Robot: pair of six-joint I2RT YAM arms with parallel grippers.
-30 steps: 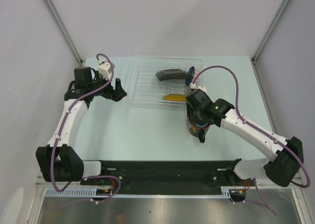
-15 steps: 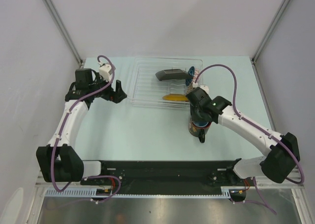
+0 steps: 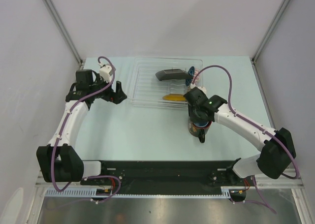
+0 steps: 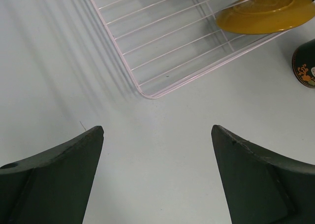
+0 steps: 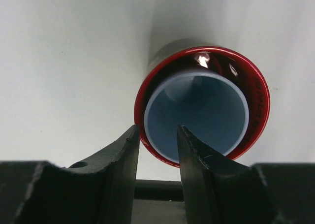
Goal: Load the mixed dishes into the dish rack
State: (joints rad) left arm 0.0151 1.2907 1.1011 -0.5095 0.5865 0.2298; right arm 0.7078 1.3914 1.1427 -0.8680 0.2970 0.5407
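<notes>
The red-rimmed mug [image 5: 206, 101] with a blue cup inside stands upright on the table just in front of the dish rack [image 3: 142, 81]; its dark side also shows in the left wrist view [image 4: 306, 64]. My right gripper [image 5: 158, 130] hangs over the mug [image 3: 198, 130], straddling its near rim. One finger [image 5: 123, 160] is outside and the other [image 5: 197, 160] inside, with a gap wider than the wall, and it is closing. The yellow plate [image 3: 173, 97], dark square plate [image 3: 170, 75] and mosaic bowl [image 3: 191, 75] sit in the rack. My left gripper [image 4: 157, 130] is open and empty beside the rack's left corner.
The clear rack [image 4: 147, 51] has raised walls and a ribbed bottom, and its left half is bare. The yellow plate [image 4: 266, 13] lies against its front wall. White walls enclose the table on the left, back and right. The arm bases line the near edge.
My right gripper has shifted slightly back and left over the mug, and its jaws have narrowed a little. The mug has stayed put. My left arm has barely moved.
</notes>
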